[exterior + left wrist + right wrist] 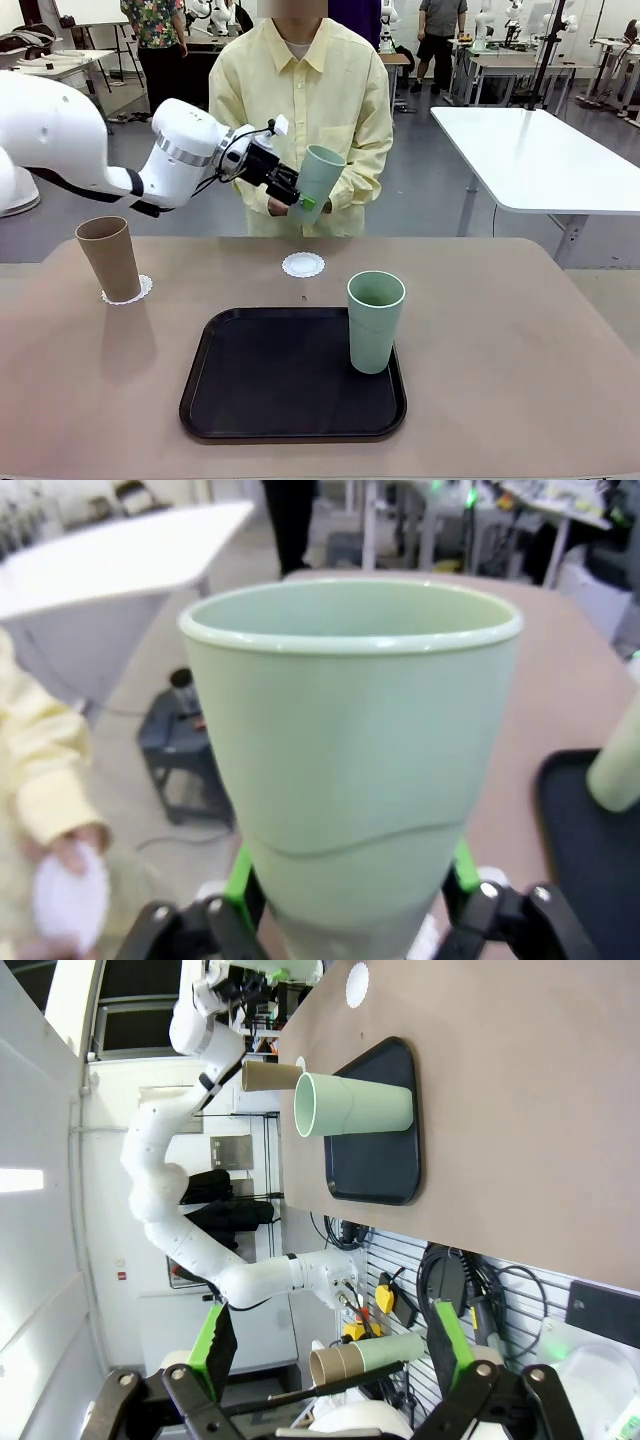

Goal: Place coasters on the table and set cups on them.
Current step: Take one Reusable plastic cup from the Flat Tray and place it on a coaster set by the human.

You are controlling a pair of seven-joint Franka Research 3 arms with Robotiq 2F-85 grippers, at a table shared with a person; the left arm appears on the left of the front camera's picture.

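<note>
The left pincer is clamped on the lower part of a sage green cup, with a green pad on either side. It holds the cup tilted in the air above the far edge of the bench, in front of the person's yellow shirt. A bare coaster lies on the bench just below the cup, on the near side. At the far left, the tan cup stands on a second coaster. The other green cup stands upright at the right side of the black tray. The person's hand holds a third coaster. The right pincer stands wide open, holding nothing.
</note>
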